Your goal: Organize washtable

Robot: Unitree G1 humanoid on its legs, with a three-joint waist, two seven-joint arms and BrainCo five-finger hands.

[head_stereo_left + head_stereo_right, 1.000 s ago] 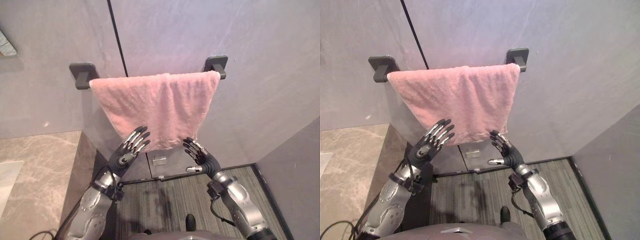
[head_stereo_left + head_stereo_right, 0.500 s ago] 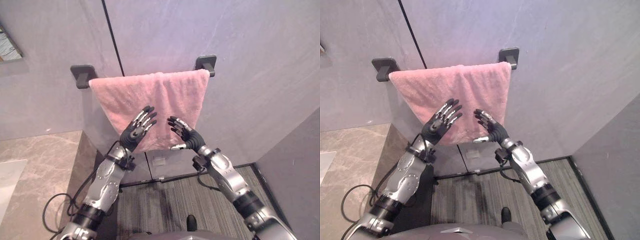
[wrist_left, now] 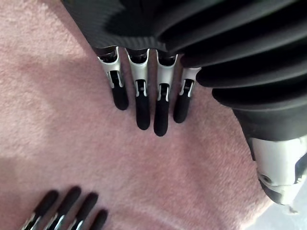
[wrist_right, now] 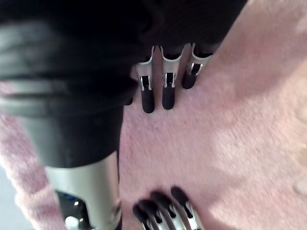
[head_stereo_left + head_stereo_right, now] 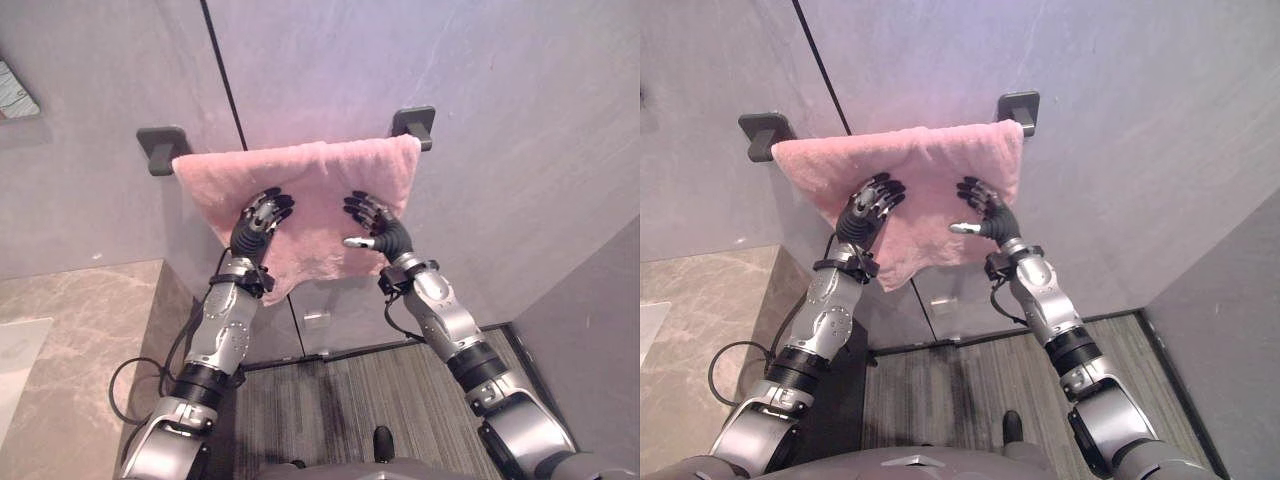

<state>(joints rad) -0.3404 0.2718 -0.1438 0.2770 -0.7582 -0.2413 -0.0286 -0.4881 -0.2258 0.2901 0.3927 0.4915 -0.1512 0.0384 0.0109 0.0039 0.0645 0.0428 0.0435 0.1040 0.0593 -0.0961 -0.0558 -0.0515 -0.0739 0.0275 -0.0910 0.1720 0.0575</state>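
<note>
The pink towel (image 5: 310, 180) hangs on the grey wall (image 5: 520, 90) between two dark brackets, one at its 9 o'clock (image 5: 160, 148) and one at its 2 o'clock (image 5: 414, 122). The rail between them is hidden under the towel's top fold. Both hands rest on the cloth, near each other but apart. The left hand (image 5: 258, 222) is at about 8 o'clock from the towel's middle, its fingers (image 3: 144, 108) straight and flat on the pile. The right hand (image 5: 378, 228) is at about 4 o'clock, its fingers (image 4: 168, 91) also straight and its thumb spread sideways. The hem dips to a point at 6 o'clock and seems gathered higher behind the right hand, though the arm covers that edge. Below the hem, a small pale wall plate (image 5: 319, 321) is too small to make out. A marble counter (image 5: 70, 340) is cut off at 8 o'clock.
</note>
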